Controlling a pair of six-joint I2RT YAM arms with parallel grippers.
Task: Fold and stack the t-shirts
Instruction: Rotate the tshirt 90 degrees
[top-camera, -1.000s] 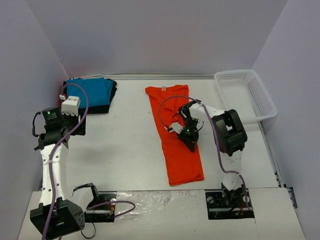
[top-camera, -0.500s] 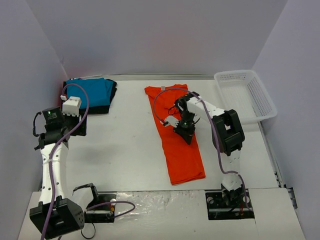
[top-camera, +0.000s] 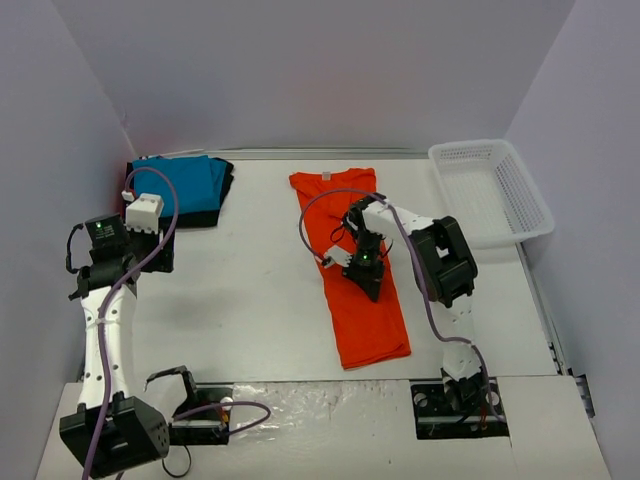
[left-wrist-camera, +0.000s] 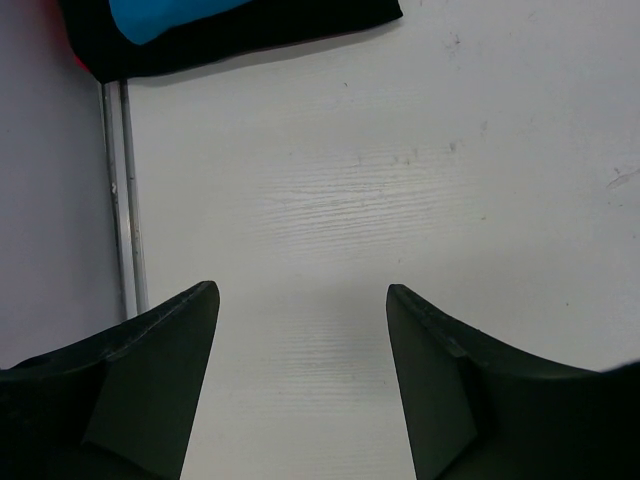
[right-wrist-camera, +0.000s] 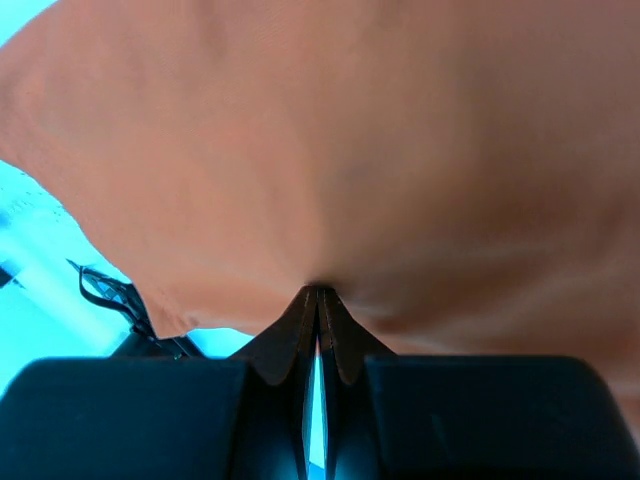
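Far left corner looks basically sorted: a turquoise-blue folded cloth t-shirt (top-camera: 178, 183) sits on top of a black folded cloth t-shirt (top-camera: 224, 192), so I'd call that two down and stacked. The left gripper (left-wrist-camera: 300, 288) hangs over bare white table (top-camera: 250, 300) just near of that pile, fingers apart, nothing between them.

Middle-right is where the work is. The bright orange-red short-sleeved cloth t-shirt (top-camera: 368, 320) lies as a long narrow strip running from the far edge toward the arms, collar end away from them. So I reckon the lengthwise fold is in, but it isn't folded short yet and it's well apart from the pile. The right gripper (right-wrist-camera: 318, 297) is down on the middle of it, fingers pressed together, and the tips are sliding over the cloth, so it looks like smoothing.

Far right, the white plastic mesh basket (top-camera: 520, 205) shows no shirts inside.

Left to do, my guess: fold the orange one across, then carry it over onto the blue.
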